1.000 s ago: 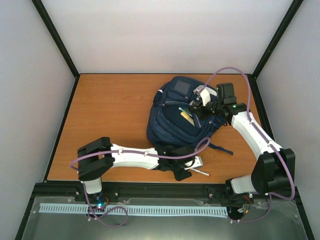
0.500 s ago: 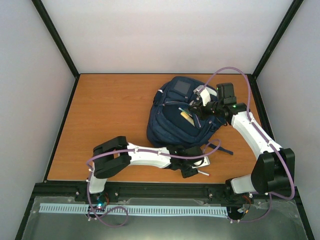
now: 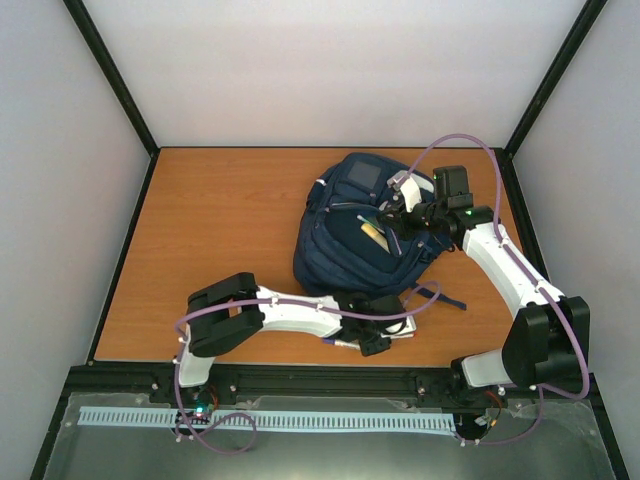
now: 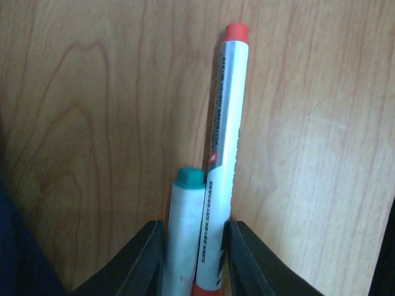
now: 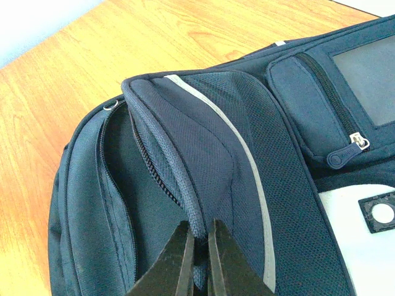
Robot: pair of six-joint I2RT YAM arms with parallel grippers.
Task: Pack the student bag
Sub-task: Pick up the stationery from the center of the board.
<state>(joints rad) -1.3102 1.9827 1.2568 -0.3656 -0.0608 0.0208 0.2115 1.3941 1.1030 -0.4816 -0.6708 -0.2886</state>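
Note:
The student bag (image 3: 350,240) lies on the table's right half with its main compartment held agape. My right gripper (image 3: 400,215) is shut on the edge of the bag's zippered flap (image 5: 185,197), which shows pinched between the jaws of the right gripper (image 5: 197,231) in the right wrist view. By the table's near edge, in front of the bag, my left gripper (image 3: 385,335) points down. In its wrist view the left gripper (image 4: 196,227) has both fingers pressed against two white markers lying side by side: a red-capped one (image 4: 228,111) and a shorter green-capped one (image 4: 185,216).
A yellow item (image 3: 375,235) and a white pen (image 3: 365,217) show inside the bag's opening. A dark strap (image 3: 445,297) trails from the bag onto the wooden table (image 3: 220,230). White walls with black posts enclose the table on three sides.
The left arm has shifted right and settled over the markers, and its jaws have closed in against them. The right arm and the bag have not moved.

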